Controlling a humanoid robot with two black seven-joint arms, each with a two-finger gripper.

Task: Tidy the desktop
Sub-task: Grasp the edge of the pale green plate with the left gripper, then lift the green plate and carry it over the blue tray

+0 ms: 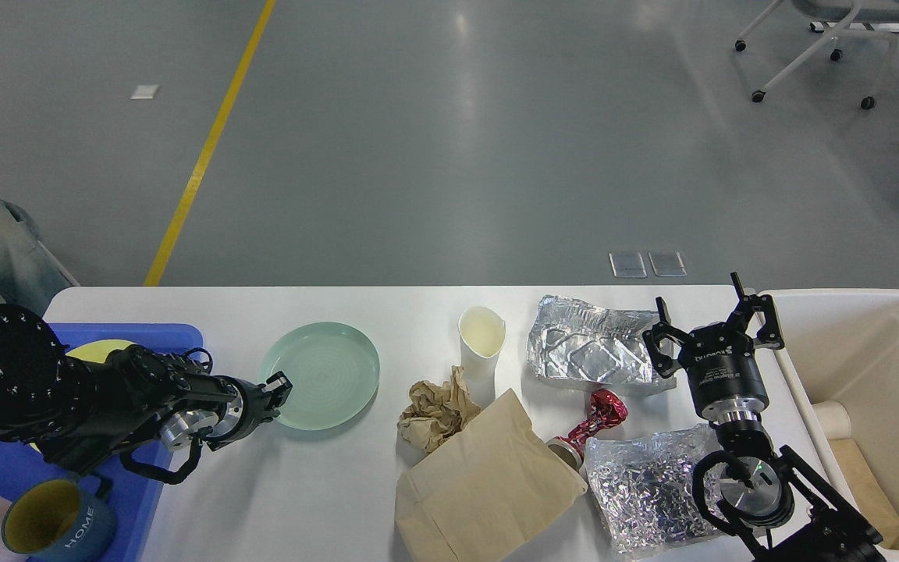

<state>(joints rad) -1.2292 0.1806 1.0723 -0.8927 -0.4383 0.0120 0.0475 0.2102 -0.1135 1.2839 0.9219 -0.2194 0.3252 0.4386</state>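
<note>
The desktop [387, 308] fills the lower half of the view, rigid and fixed; only its clutter is handled. At 6 o'clock, the paper bag [488, 476] is likely light and floppy: grip its edge. At 3 o'clock, the crumpled foil tray [590, 351] probably crushes easily. At 9 o'clock, the green plate [321, 375] looks stiff and slippery; the left gripper [276, 388] is at its rim, jaw state indeterminate. The right gripper [711, 328] stands wide, empty.

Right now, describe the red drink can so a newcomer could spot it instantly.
On the white desktop, look right of centre, where the brown paper bag lies beside the crumpled silver foil sheet. Between them lies the crushed red drink can, twisted and shiny. It is the only red item there.
</note>
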